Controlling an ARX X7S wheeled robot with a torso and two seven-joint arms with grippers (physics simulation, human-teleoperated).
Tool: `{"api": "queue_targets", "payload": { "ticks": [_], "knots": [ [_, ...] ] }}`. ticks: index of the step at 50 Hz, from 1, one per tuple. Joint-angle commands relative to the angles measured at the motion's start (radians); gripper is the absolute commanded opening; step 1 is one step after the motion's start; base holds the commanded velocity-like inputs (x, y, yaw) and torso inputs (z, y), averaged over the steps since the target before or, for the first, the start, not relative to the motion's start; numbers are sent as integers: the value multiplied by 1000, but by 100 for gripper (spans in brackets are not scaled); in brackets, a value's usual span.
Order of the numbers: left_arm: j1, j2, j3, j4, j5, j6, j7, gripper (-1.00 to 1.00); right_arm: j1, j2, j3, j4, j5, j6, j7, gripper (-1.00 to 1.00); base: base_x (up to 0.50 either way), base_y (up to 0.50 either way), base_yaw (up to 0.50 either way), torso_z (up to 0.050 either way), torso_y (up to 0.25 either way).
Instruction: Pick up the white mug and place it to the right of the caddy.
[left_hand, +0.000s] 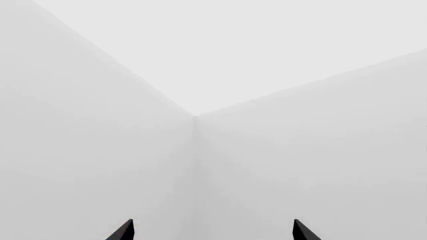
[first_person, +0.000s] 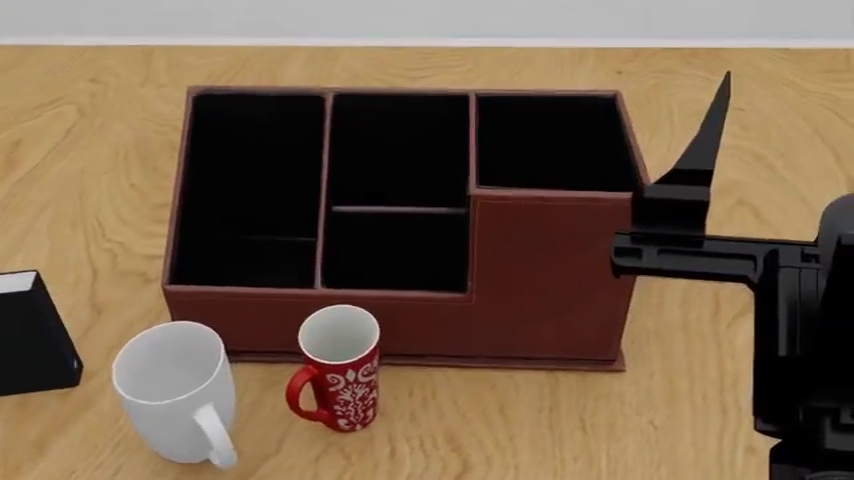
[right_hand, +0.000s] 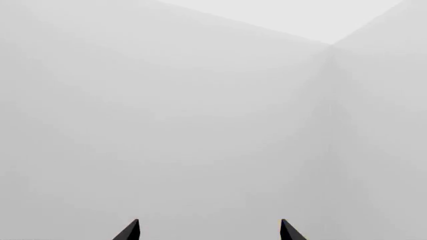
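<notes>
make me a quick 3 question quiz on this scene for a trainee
1. True or false: the white mug already stands right of the caddy.
2. Which stands nearer the white mug? A) the red mug B) the right gripper
3. Fill in: both wrist views show fingertips set wide apart with ____ between them.

Key: 1. False; it stands in front of the caddy's left end. 2. A. 3. nothing; the left gripper faces only bare white walls, as does the right.

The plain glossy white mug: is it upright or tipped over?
Upright. The plain glossy white mug stands on its base, open mouth up, handle at its side.
</notes>
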Motion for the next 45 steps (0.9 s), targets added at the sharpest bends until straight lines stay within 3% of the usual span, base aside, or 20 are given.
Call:
{"api": "queue_targets", "payload": {
  "ticks": [1, 17, 28, 36, 45],
  "knots": [
    [18, -11, -20, 3, -8, 12, -10, 100, 12, -1, -16, 6, -3, 10, 8, 100, 0, 0, 0, 0, 0],
    [43, -37, -82, 21, -46, 14, -25, 100, 43, 21, -33, -6, 9, 59, -2, 100, -1, 0, 0, 0, 0],
    [42, -70, -107, 27, -83, 25, -47, 100, 363, 12, 3, 37, 236, 363, -122, 100, 0, 0, 0, 0, 0],
    [7, -92, -50, 13, -81, 51, -66, 100, 550, 8, -95, 131, 318, 492, -207, 100, 0, 0, 0, 0, 0],
    [15, -125, -105, 21, -126, 38, -80, 100, 734, -84, -237, 280, 368, 652, -235, 100, 0, 0, 0, 0, 0]
  ]
}}
